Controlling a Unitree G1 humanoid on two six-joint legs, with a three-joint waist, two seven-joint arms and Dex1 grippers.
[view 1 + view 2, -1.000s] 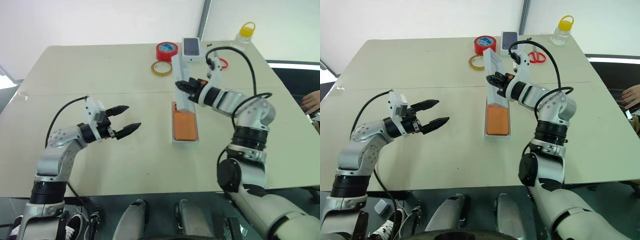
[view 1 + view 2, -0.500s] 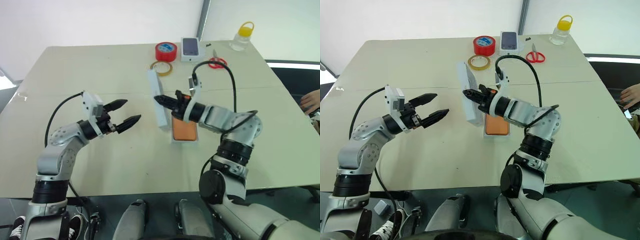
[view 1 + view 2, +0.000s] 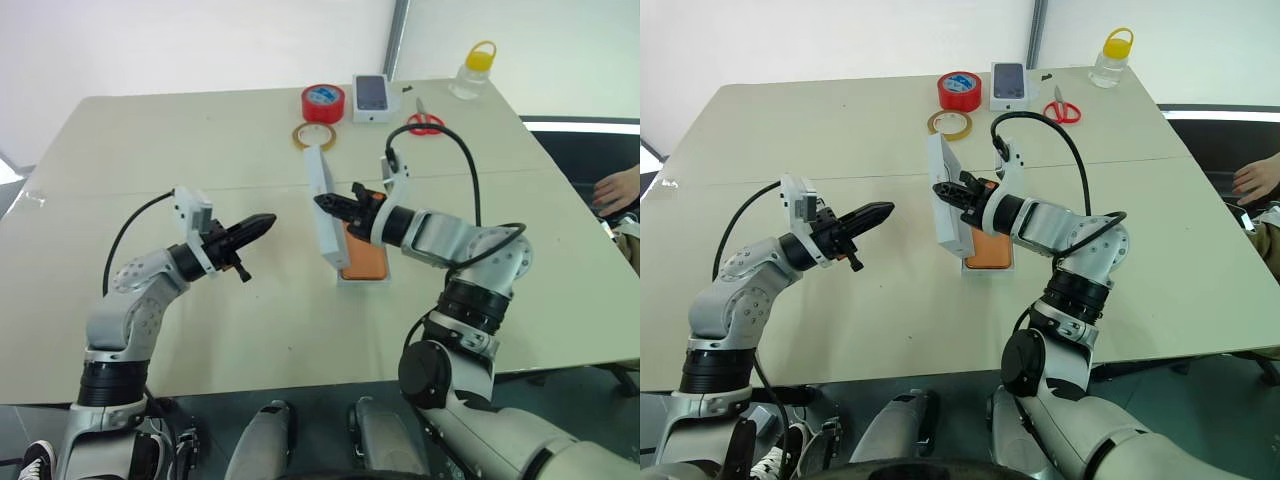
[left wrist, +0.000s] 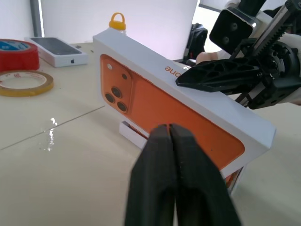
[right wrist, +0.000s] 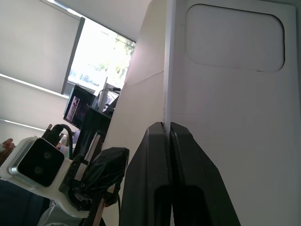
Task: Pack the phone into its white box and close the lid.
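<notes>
Pinching the lid (image 3: 322, 212) on edge, the right claw (image 3: 326, 204) holds it just left of the white box (image 3: 352, 281); left claw (image 3: 262, 221) closed, empty.

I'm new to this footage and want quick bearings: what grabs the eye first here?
The lid, held on edge mid-table by the right claw, its printed orange phone facing the shut left claw. Just right of it the phone lies in the white box. At the far edge sit a red tape roll and scissors.
</notes>
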